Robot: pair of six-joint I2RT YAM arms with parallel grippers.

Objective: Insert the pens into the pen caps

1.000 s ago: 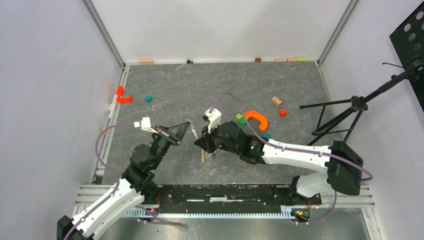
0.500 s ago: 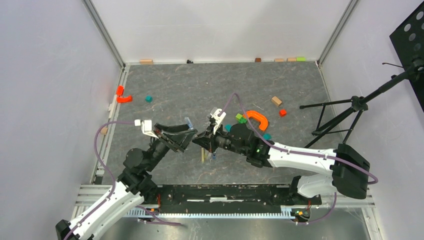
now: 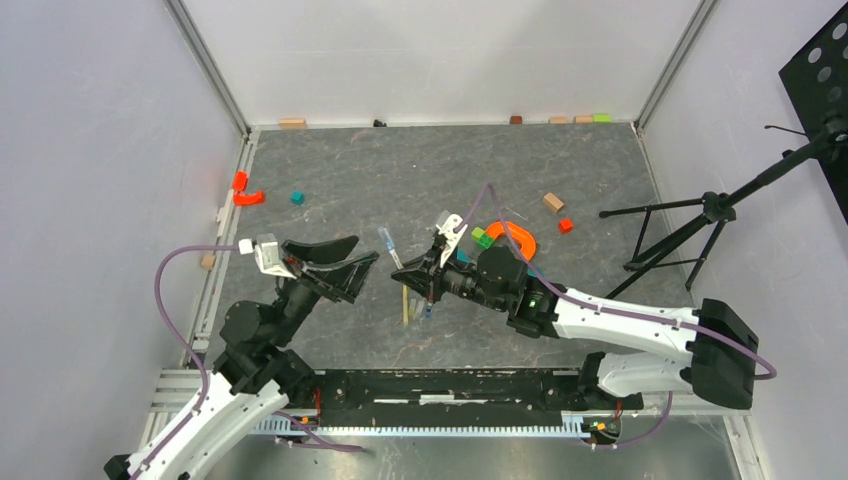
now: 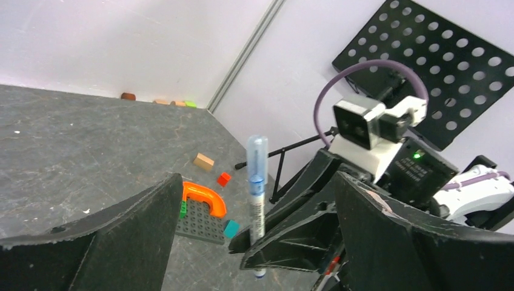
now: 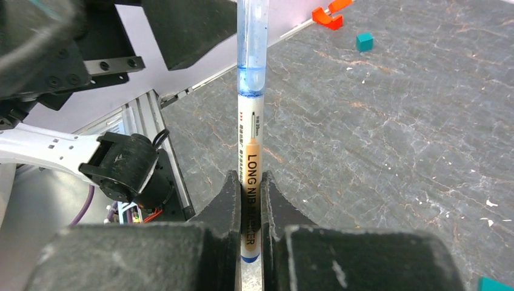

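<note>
change: since a second ago the black two-finger left gripper [image 3: 366,249] has let go of the capped end of the pen and drawn back to the left. we see its jaws spread wide with nothing between them.
right gripper: the black two-finger right gripper [image 5: 250,206] is clamped tight on the lower barrel of the white-barrelled marker pen with blue ends [image 5: 248,151].
cap: the short translucent bluish tube cap [image 5: 252,36] sits over the pen's far end, and we see the blue tip through it.
pen's place: held off the table, pointing toward the left gripper, in front of its open fingers [image 4: 121,242] and touching neither.
other pen: a slim pale yellow pen [image 3: 405,305] lies on the grey stone-patterned table [image 3: 330,190], just below the right gripper.
nearby: an orange curved arch block [image 3: 515,238] lies beside the right wrist.
</note>
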